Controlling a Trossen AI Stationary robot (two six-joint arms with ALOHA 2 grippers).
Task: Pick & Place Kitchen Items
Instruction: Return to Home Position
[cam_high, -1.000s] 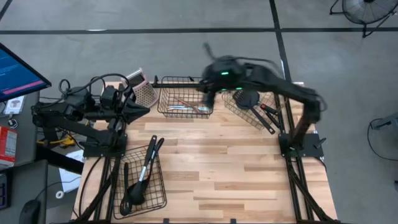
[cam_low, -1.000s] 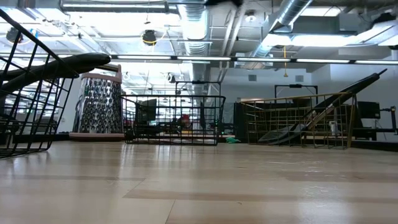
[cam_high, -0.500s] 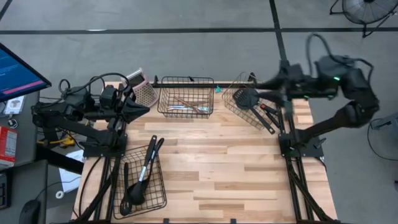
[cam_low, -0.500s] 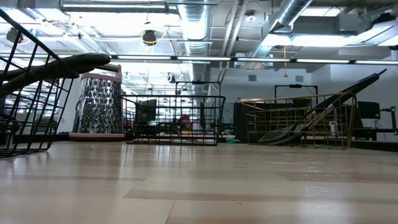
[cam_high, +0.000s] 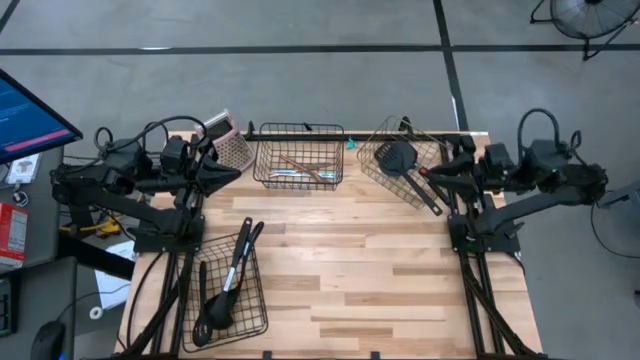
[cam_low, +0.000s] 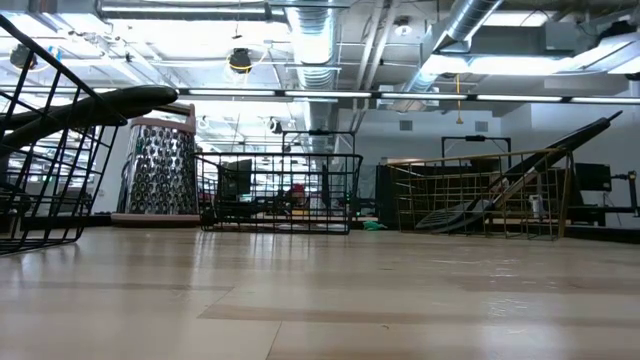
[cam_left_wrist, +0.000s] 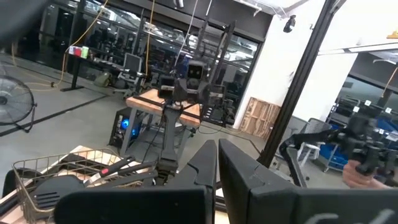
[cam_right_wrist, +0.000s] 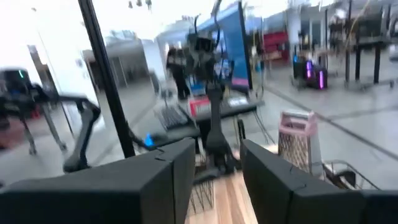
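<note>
1. Bearings are read on the high view, with twelve o'clock at the far edge of the table (cam_high: 350, 270).
2. Nearest, at about seven o'clock on the table, sits the near basket (cam_high: 255, 305), of black wire.
3. Several black utensils (cam_high: 232, 280) lie in it. Their long axes run roughly from seven to one o'clock, heads at the near end, and the handle tips reach past the far rim.
4. At the table's nine-to-ten o'clock edge hangs the left gripper (cam_high: 232, 177), pointing to three o'clock. Its fingers are pressed together on nothing.
5. Opposite, at two to three o'clock, the right gripper (cam_right_wrist: 216, 152) points to nine o'clock, fingers parted and empty.
6. Close by it on its nine o'clock side, the gold basket (cam_high: 380, 135) stands askew to the table's edges.
7. In that basket a black spatula (cam_high: 397, 157) has its head toward eleven o'clock, and its handle runs out to five o'clock over the rim. A red-marked utensil (cam_left_wrist: 115, 168) lies alongside it.
8. At twelve o'clock stands the black basket (cam_high: 272, 150). Inside, a brown-handled piece (cam_high: 303, 167) slants from ten to four o'clock, and a silvery piece (cam_high: 292, 175) lies nine to three just nearer.
9. At eleven o'clock the box grater (cam_high: 232, 148) stands just beside the black basket, a little beyond the left gripper's tip.
</note>
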